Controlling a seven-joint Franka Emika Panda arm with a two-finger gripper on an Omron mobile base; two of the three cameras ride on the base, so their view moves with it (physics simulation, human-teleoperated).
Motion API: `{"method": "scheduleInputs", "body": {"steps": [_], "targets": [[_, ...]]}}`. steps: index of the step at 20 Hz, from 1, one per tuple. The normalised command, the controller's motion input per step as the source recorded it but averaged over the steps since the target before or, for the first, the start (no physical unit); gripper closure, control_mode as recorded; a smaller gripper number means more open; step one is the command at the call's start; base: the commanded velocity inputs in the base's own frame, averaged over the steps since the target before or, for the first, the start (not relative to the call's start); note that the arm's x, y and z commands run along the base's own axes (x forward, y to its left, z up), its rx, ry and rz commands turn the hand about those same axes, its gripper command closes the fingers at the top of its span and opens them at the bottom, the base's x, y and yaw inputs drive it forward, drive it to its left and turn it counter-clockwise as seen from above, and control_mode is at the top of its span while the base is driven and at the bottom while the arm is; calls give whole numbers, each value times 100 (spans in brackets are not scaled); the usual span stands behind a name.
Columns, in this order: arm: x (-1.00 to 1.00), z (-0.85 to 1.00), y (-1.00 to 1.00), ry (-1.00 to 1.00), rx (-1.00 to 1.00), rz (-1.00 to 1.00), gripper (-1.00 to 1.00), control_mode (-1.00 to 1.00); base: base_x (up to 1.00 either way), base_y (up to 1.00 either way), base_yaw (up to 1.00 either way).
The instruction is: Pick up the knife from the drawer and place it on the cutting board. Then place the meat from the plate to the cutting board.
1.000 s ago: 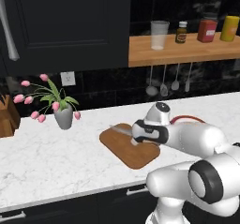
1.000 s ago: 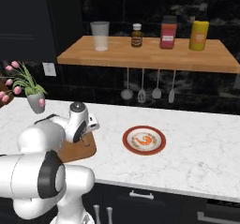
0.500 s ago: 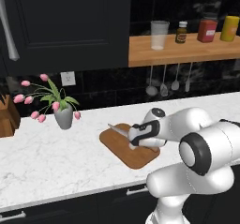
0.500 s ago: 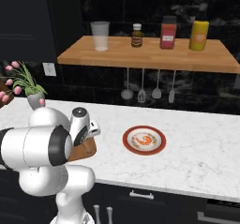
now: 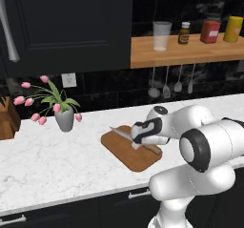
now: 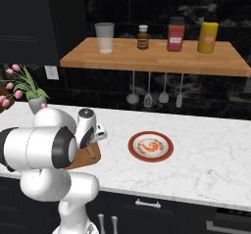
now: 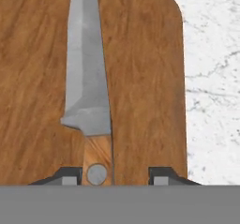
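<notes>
Now the knife (image 7: 89,82) lies flat on the cutting board (image 7: 140,78), between the open, empty jaws.

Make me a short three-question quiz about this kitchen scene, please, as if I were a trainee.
1. True or false: the knife lies on the cutting board.
2. Where is the meat? A) on the plate B) on the shelf C) on the board
3. Are the fingertips of the gripper pressed against the knife handle, or apart from it?

Key: 1 true. 2 A. 3 Apart from it; the gripper is open.
</notes>
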Motion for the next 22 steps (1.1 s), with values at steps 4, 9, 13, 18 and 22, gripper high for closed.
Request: {"method": "scheduleInputs", "body": {"steps": [4, 9, 13, 18, 22], "targets": [[-11, 17, 0, 0, 0, 0, -100, -100, 0, 0, 0], [-19, 28, -4, 0, 0, -3, -100, -100, 0, 0, 0], [-32, 56, -29, 0, 0, -2, -100, -100, 0, 0, 0], [-15, 54, -58, 0, 0, -3, -100, -100, 0, 0, 0], [-4, 51, -73, 0, 0, 0, -100, -100, 0, 0, 0]]}}
